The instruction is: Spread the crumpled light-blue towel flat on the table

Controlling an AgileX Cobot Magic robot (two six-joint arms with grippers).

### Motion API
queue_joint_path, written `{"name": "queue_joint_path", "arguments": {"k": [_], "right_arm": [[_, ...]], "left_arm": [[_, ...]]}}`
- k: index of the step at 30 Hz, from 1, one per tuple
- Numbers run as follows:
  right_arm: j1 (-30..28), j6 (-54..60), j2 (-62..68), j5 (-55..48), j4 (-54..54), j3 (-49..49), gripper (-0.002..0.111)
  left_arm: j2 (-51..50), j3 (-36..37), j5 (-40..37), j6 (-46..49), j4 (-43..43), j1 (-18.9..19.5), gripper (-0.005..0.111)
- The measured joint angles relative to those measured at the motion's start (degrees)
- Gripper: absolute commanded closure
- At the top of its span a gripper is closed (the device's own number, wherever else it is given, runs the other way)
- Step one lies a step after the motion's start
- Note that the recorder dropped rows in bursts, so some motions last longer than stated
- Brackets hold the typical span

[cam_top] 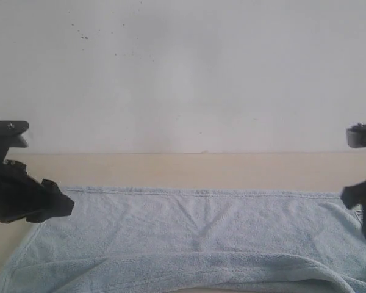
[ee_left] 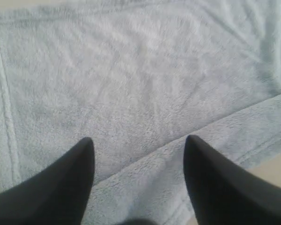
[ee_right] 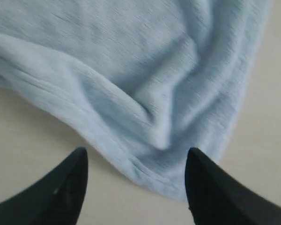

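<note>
Exterior view with both wrist views. The towel (cam_top: pixel 195 232), pale light-blue terry cloth, lies on the beige worktop (cam_top: pixel 171 170) in front of a white-grey wall (cam_top: pixel 183 73) that bears a few dark specks (cam_top: pixel 83 36) towards its upper left. The towel's far hem runs straight and roughly parallel to the wall, with a bare strip of worktop between them. The middle of the cloth lies mostly flat, marked only by shallow creases. Along the near side a long raised fold crosses almost the full width of the exterior view, so the cloth is not wholly flat there. The left gripper (ee_left: pixel 138 140) hangs over the towel's left end, near the side hem. Its two dark fingers are spread wide apart with nothing between them, and they are clear of the pile. Below it, one layer of cloth overlaps another along a diagonal hemmed edge. The right gripper (ee_right: pixel 136 152) stands at the towel's right end, its fingers likewise spread wide and holding nothing. Beneath it a corner of the towel is bunched into soft ridges and hollows, with bare worktop on either side of that corner. In the exterior view both arms enter from the frame edges, well apart from one another.
</note>
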State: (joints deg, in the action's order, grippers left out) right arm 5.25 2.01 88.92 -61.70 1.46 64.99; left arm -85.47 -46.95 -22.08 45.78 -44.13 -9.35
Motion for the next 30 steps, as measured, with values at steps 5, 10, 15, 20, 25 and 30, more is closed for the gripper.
{"name": "queue_joint_path", "arguments": {"k": [5, 10, 15, 20, 25, 30], "right_arm": [[0.2, 10.0, 0.8, 7.7, -15.5, 0.6, 0.050], [0.2, 11.4, 4.0, 15.3, -18.8, 0.6, 0.050], [0.2, 12.4, 6.3, 18.5, -22.0, 0.6, 0.050], [0.2, 15.9, 7.3, 20.2, -26.6, 0.6, 0.050], [0.2, 17.4, 7.4, 20.3, -27.7, 0.6, 0.050], [0.2, 17.4, 7.4, 20.3, -28.3, 0.6, 0.050]], "left_arm": [[6.5, 1.2, -8.2, -7.3, 5.0, 0.0, 0.054], [10.6, 8.1, -8.9, -30.9, 24.3, 0.0, 0.054], [12.5, 14.8, -7.7, -43.9, 34.0, 0.0, 0.054], [12.4, 18.2, -2.5, -45.0, 34.0, 0.0, 0.054], [9.8, 18.7, 2.3, -44.4, 34.0, 0.0, 0.054], [3.4, 18.7, 5.7, -42.4, 34.0, 0.0, 0.054]]}}
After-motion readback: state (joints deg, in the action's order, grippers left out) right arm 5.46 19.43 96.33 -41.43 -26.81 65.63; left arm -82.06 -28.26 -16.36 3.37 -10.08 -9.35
